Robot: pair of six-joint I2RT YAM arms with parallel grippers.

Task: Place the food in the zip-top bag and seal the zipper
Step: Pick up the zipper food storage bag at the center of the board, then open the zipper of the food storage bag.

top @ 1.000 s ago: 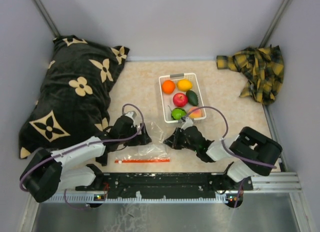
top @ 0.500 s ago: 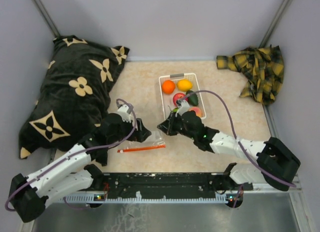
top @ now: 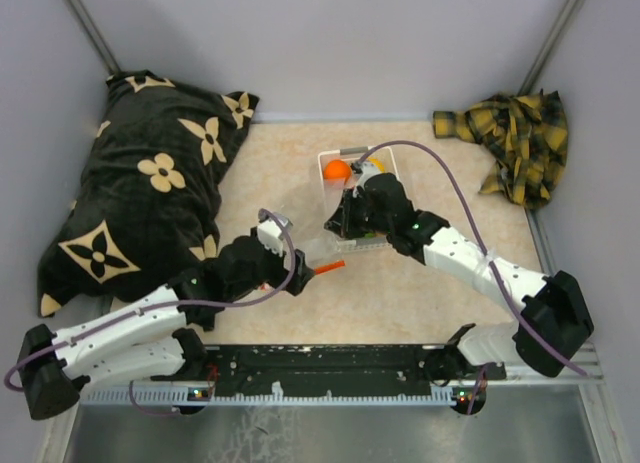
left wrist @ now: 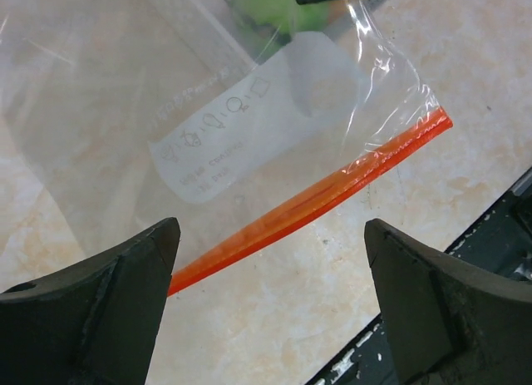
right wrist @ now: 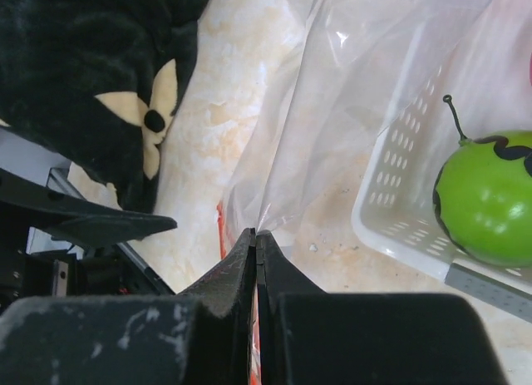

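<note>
Two grippers attend one zip-top bag (left wrist: 208, 111) over the table (top: 280, 163), just off the near left corner of the white basket (right wrist: 399, 194). Right gripper (right wrist: 257, 235): jaws pressed together, pinching a fold of the clear film, which spreads away from the fingertips. Left gripper (left wrist: 270, 235): jaws spread wide, holding nothing; the zipper (left wrist: 357, 174) runs slantwise across the gap between them. One lime (right wrist: 486, 198) lies in the basket.

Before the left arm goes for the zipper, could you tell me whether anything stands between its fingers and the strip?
Nothing visible does: the zipper runs uncovered past the open left gripper, while the right gripper pinches the zip-top bag farther off.
</note>
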